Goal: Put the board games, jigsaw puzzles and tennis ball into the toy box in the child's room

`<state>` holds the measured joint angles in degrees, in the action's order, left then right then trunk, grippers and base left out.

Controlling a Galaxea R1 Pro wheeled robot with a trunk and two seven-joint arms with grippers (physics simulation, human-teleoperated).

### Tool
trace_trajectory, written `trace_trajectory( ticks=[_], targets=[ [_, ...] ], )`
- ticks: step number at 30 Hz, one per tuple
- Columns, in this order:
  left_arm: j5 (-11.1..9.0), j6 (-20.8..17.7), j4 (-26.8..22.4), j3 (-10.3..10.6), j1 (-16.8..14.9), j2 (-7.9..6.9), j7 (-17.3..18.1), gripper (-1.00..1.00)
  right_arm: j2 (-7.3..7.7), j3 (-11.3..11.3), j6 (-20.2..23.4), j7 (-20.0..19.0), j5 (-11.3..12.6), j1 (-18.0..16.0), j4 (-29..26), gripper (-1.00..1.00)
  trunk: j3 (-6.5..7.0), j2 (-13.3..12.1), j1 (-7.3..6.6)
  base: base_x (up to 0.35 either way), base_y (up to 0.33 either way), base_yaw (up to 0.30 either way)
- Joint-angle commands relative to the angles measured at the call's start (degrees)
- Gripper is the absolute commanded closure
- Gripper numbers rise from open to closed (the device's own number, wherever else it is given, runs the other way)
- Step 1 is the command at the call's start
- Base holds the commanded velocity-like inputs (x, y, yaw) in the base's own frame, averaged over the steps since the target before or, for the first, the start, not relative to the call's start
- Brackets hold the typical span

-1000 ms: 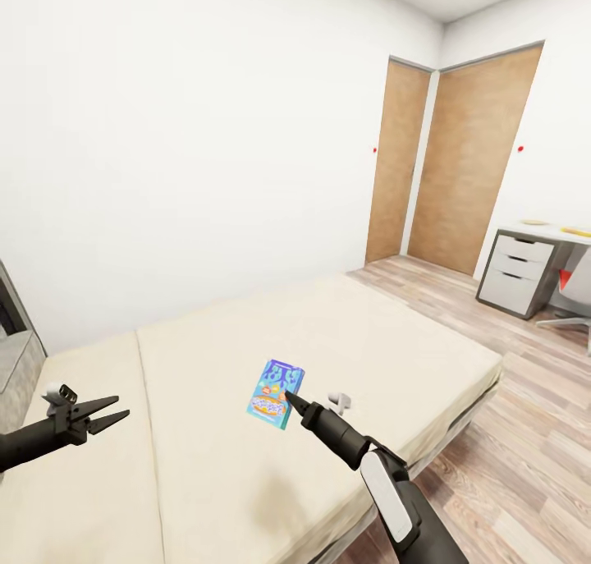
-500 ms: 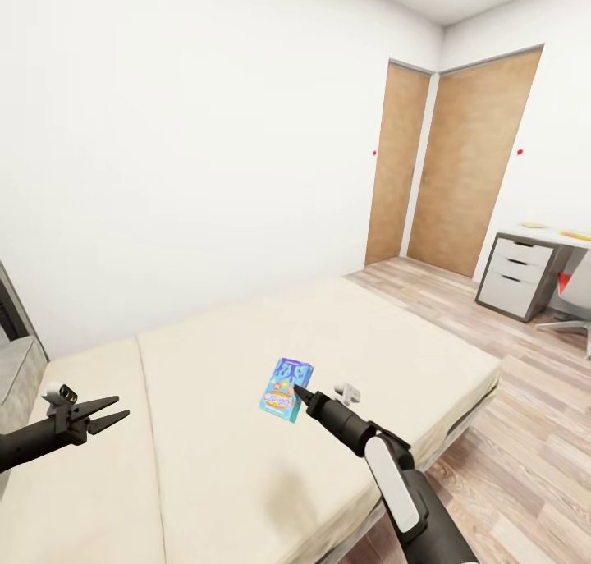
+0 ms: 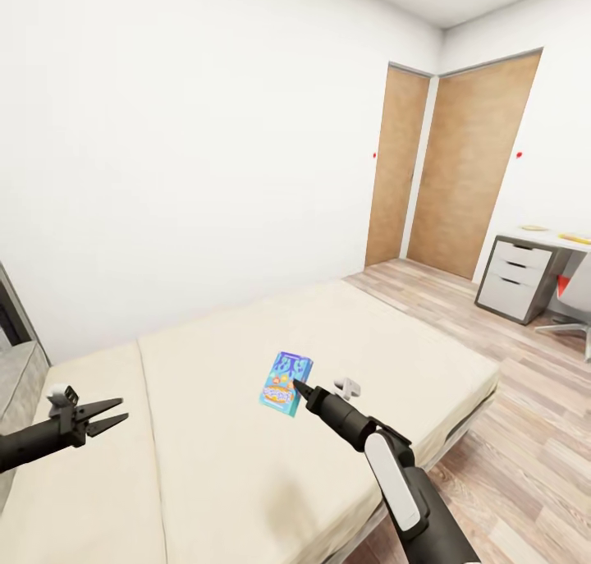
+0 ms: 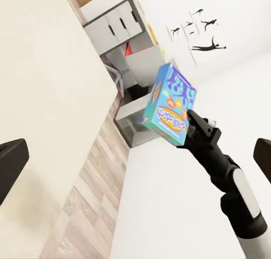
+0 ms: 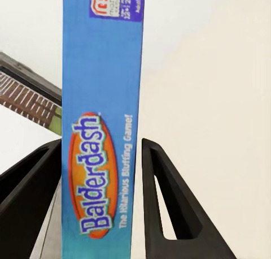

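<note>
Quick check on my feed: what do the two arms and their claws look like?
Both arms are matte black. The right claw has pointed black fingers, and a white panel runs along that forearm. The left claw has tapered black fingers and a small white-grey module behind it.

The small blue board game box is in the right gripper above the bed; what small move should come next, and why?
Probably turn the base toward the white-drawer desk at the far right. The right gripper is shut on the small blue Balderdash box, its fingers clamping the narrow edge, and the box hangs above the beige mattress. The left gripper is open and holds nothing.
</note>
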<state>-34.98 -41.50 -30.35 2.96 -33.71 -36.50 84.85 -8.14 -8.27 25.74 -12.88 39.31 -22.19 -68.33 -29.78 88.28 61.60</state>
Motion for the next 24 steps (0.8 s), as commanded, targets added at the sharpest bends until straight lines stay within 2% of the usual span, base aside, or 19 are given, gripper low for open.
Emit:
trace_trajectory(
  ticks=[1,7,14,24],
  targets=[
    [-0.4,-0.6,0.03,0.24,-0.04,-0.06,-0.55,-1.0,0.01,0.08,0.3,0.0,0.16,-0.03,-0.43,1.0,0.12,-0.38,-0.23,0.0,0.0,0.0],
    [-0.45,-0.6,0.0,-0.01,-0.11,-0.07,-4.03,-1.0,0.24,0.46,0.3,-0.08,0.12,-0.04,-2.05,1.0,1.2,-2.79,-1.55,0.0,0.0,0.0],
    [-0.6,-0.49,-0.15,-0.05,-0.14,-0.07,-10.12,-1.0,1.93,0.65,0.27,-0.33,0.2,-0.02,-2.45,1.0,2.45,-5.6,-3.08,0.0,0.0,0.0],
    [-0.54,-0.4,-0.23,-0.16,-0.72,-0.15,-14.88,-1.0,2.32,0.86,0.19,-0.3,0.24,0.03,-2.44,1.0,4.25,-9.61,-5.28,0.0,0.0,0.0]
  ],
)
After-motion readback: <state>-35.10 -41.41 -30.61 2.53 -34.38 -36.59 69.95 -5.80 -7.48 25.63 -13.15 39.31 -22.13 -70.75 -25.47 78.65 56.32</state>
